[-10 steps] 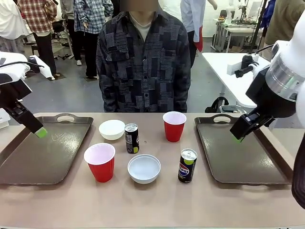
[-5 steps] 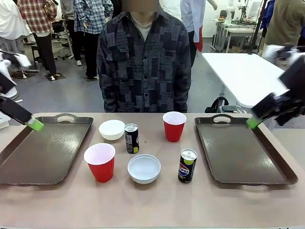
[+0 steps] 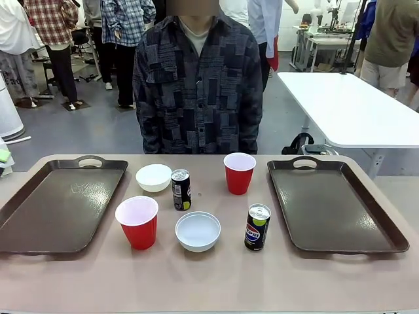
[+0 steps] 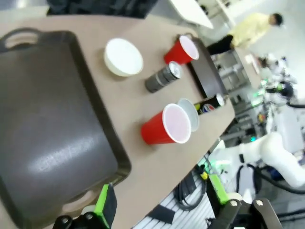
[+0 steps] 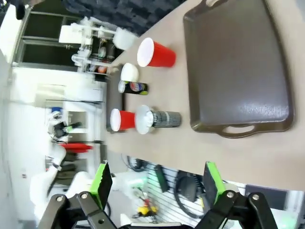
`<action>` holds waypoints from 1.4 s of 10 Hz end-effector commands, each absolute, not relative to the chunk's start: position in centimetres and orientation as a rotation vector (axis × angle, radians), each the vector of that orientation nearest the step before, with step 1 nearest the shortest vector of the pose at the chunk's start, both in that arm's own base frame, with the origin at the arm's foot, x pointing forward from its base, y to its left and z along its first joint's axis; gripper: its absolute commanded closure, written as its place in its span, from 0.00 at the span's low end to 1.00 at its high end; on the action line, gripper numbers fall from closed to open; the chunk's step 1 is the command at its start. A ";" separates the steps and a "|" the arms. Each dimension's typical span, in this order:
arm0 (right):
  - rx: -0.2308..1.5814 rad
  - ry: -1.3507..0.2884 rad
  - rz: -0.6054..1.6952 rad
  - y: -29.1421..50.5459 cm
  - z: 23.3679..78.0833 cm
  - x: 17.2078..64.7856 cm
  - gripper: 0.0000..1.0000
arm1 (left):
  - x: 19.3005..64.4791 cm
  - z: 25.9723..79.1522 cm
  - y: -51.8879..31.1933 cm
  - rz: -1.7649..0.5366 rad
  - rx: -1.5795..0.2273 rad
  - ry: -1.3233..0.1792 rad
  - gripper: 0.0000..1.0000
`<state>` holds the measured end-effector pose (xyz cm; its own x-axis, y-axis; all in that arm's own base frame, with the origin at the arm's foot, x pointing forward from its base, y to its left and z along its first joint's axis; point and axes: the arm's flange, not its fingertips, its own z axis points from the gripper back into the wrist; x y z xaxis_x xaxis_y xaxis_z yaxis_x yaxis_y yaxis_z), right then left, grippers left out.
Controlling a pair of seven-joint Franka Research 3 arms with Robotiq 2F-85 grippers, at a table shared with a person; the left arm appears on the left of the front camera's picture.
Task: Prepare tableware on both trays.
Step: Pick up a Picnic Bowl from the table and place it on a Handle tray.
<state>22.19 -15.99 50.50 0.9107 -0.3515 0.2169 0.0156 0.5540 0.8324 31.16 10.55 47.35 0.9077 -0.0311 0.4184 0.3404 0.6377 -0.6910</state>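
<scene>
Two dark brown trays lie bare on the table, the left tray [image 3: 59, 203] and the right tray [image 3: 334, 203]. Between them stand two red cups, one near [image 3: 137, 226] and one far [image 3: 239, 175], two white bowls [image 3: 154, 177] [image 3: 198, 231] and two dark cans [image 3: 181, 190] [image 3: 257, 227]. My left gripper [image 4: 161, 200] hangs open and high above the left tray's [image 4: 43, 109] near edge, nothing between its fingers. My right gripper [image 5: 156, 180] is open too, high off the near edge beside the right tray [image 5: 238, 71].
A person in a dark patterned shirt [image 3: 196, 85] stands at the table's far side, hands out of sight. A white table [image 3: 347, 104] stands behind at the right. Other people move about in the background.
Both arms have pulled back out of the front view, the left one to the left, the right one to the right. The tableware has not moved.
</scene>
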 end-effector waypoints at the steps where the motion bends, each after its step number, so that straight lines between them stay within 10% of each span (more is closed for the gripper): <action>1: 1.024 -0.345 -0.213 -13.7 47.8 22.7 0.00 | 31.2 47.6 11.8 -0.161 -0.837 -0.398 0.00; 14: 1.000 -0.292 -0.257 -15.0 47.7 24.8 0.00 | 31.0 48.0 13.0 -0.113 -0.759 -0.390 0.00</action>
<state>24.52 -14.92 47.65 0.9290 -0.3540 0.1084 0.1043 0.5312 0.8408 31.05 12.91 48.10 0.9253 0.0320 0.3779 0.2326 0.7391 -0.6321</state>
